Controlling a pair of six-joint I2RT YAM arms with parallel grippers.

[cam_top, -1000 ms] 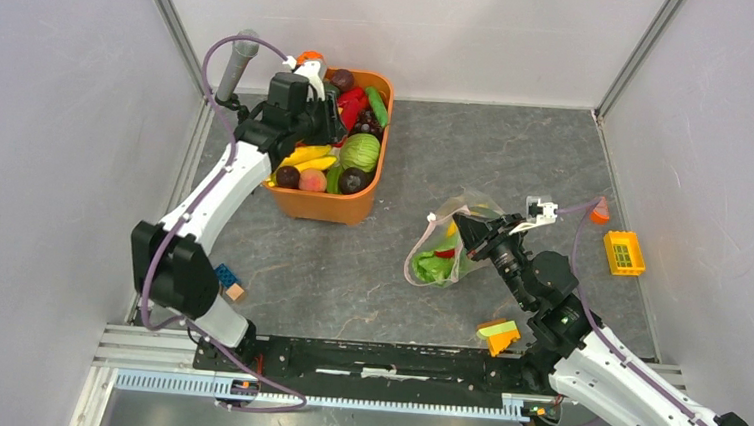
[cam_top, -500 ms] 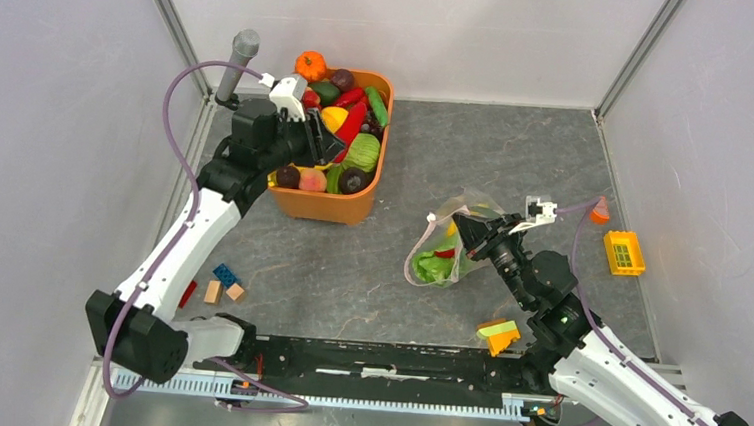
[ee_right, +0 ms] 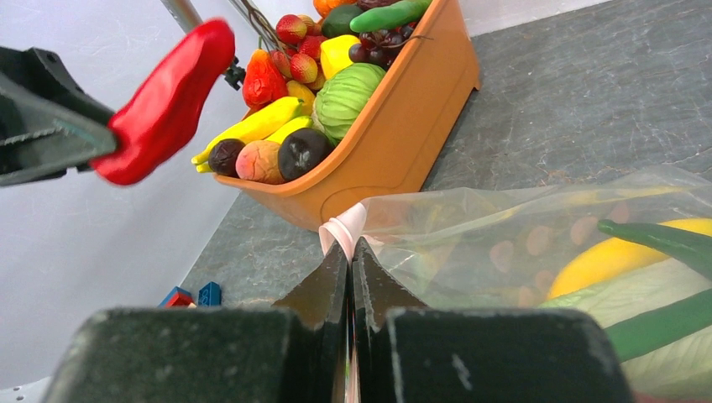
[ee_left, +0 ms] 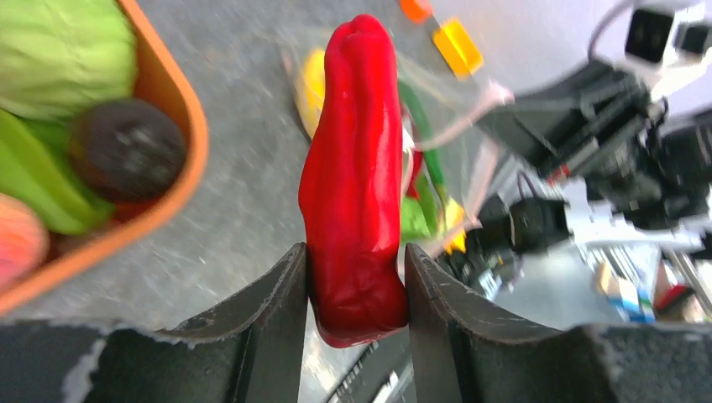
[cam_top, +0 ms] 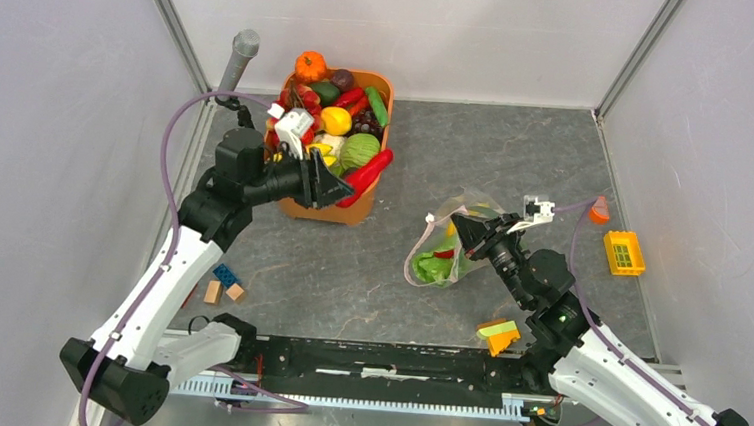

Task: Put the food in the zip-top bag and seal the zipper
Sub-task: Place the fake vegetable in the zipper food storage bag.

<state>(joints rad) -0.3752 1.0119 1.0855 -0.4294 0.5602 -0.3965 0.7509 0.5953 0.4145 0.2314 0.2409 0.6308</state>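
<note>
My left gripper (cam_top: 337,184) is shut on a long red chili (cam_top: 371,170) and holds it in the air over the front right rim of the orange tub (cam_top: 328,208). In the left wrist view the chili (ee_left: 357,168) stands up between the fingers. The clear zip-top bag (cam_top: 443,250) lies at mid-table with a yellow banana (ee_right: 621,252), a slim green vegetable (ee_right: 663,239) and a leafy cabbage (ee_right: 625,298) inside. My right gripper (ee_right: 350,248) is shut on the bag's pink zipper strip (ee_right: 342,225) at the mouth corner and holds it up.
The orange tub (ee_right: 403,143) at the back left holds several more toy foods. Small blocks (cam_top: 225,283) lie at the left, a yellow-orange wedge (cam_top: 498,335) by the right arm's base, a yellow crate (cam_top: 624,252) at the right wall. A grey post (cam_top: 238,58) stands to the left of the tub.
My left gripper has lifted the red chili out of the tub and swung it toward the front right, toward the bag. The right gripper and the bag have stayed still.
</note>
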